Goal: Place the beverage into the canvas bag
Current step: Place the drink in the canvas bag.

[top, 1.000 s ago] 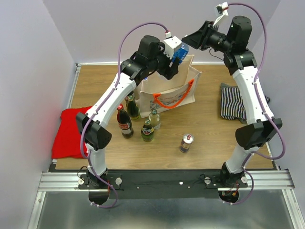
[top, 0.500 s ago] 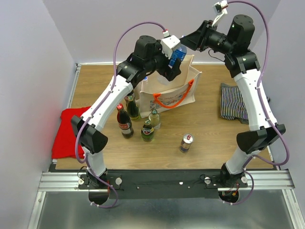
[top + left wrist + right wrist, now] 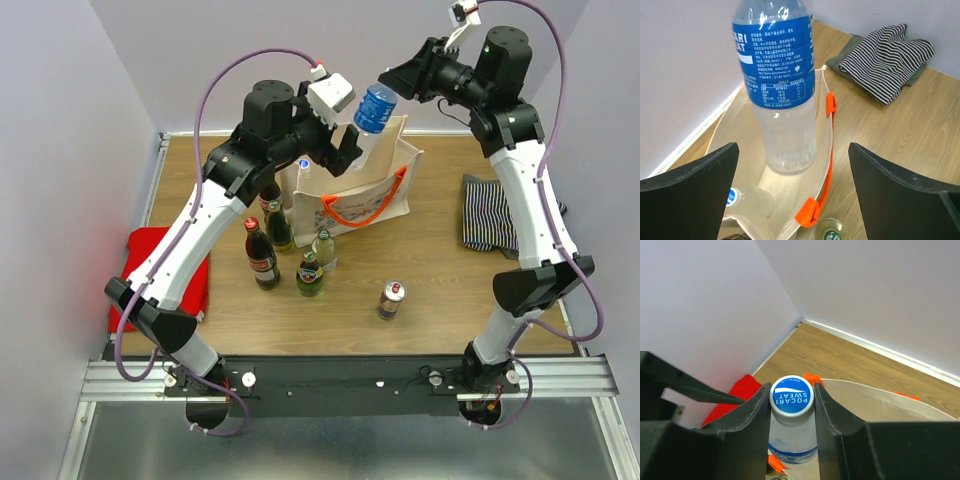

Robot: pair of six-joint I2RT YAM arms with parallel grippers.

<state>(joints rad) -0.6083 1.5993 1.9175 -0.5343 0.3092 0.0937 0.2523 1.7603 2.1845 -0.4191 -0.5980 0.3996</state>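
Observation:
The beverage is a clear plastic bottle (image 3: 375,108) with a blue label and blue cap. My right gripper (image 3: 392,82) is shut on its cap (image 3: 791,396) and holds it tilted over the open mouth of the cream canvas bag (image 3: 352,195). In the left wrist view the bottle (image 3: 777,85) hangs above the bag's rim (image 3: 824,131), with another clear bottle (image 3: 747,200) lying inside the bag. My left gripper (image 3: 347,148) is open and empty, its fingers (image 3: 900,192) wide apart and back from the bottle.
Several glass bottles (image 3: 265,255) stand in front of the bag on the left. A can (image 3: 390,298) stands nearer the front. A red cloth (image 3: 160,285) lies at the left edge and a striped cloth (image 3: 495,215) at the right. A wall is close behind the bag.
My left gripper has let go of the bottle and drawn back to the left, the arm swinging left. The right gripper now holds the bottle alone, slightly higher over the bag.

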